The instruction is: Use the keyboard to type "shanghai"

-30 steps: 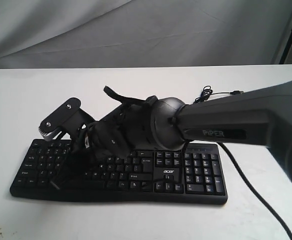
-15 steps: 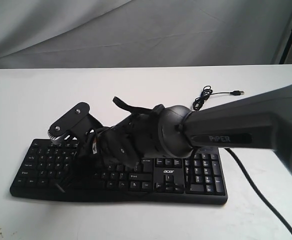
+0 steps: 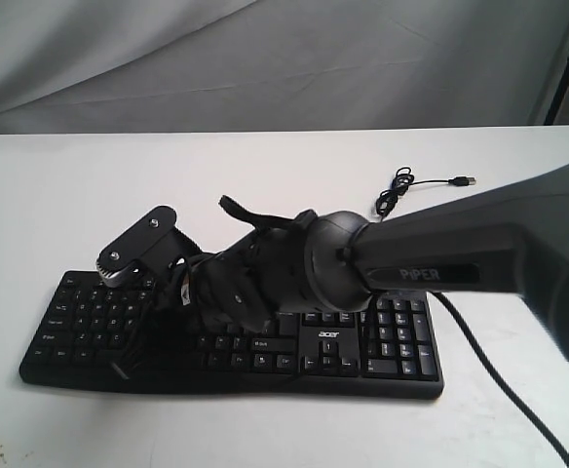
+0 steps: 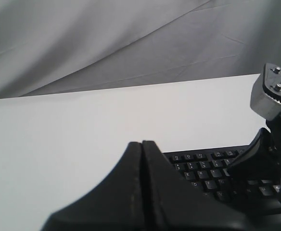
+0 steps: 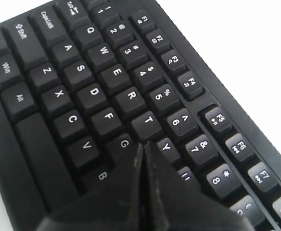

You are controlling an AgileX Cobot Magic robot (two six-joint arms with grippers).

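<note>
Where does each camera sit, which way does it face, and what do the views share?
Exterior: off the arms, above the spacebar side of the keyboard, facing the table and grey cloth; the right arm crosses it.
Left wrist: low beside the keyboard, facing the cloth; shut left end effector, right arm's wrist.
Right wrist: close above the letter keys; shut right end effector near G.
Shared: all show the keyboard.
</note>
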